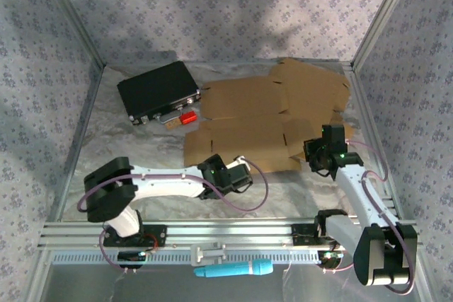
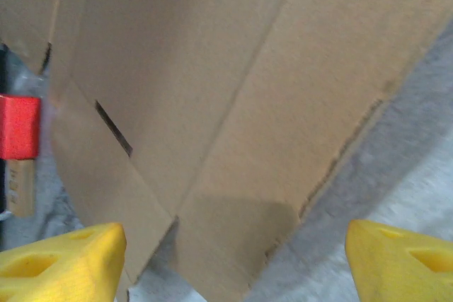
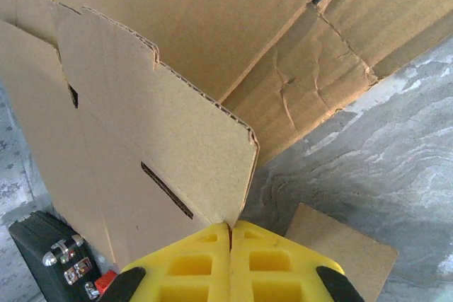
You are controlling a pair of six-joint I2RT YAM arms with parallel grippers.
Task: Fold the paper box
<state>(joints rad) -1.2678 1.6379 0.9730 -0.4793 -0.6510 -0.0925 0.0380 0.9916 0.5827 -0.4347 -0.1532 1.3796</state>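
Raising the first side flap looks to be the step in hand. The paper box (image 1: pixel 248 114) lies as an unfolded blank on the counter (image 1: pixel 141 153), nearly all of it flat. The black case (image 1: pixel 157 90) sits just beside its far left corner, with a small red piece (image 1: pixel 188 117) between the two.

At the box's near right corner the right claw (image 3: pixel 230 238) has its yellow fingers pressed together with no gap, pinching the lower corner of a flap (image 3: pixel 163 139). That flap stands tilted up off the counter with its corrugated edge showing, while the panels behind it lie flat. At the box's near edge, towards its left end, the left claw (image 2: pixel 233 242) is spread wide with nothing between its fingers. The blank's near corner lies ahead of the gap, apart from both fingers.

By my reading the task is barely begun: one flap is up, no walls are formed, and the slots in the panels are unused. The next move calls for the right claw to carry its flap over along the scored crease without tearing the thin corner it grips. The left claw should press down on the main panel, or close on the near edge, so the blank neither slides nor lifts whole. The grip is on a small corner, so it may slip.
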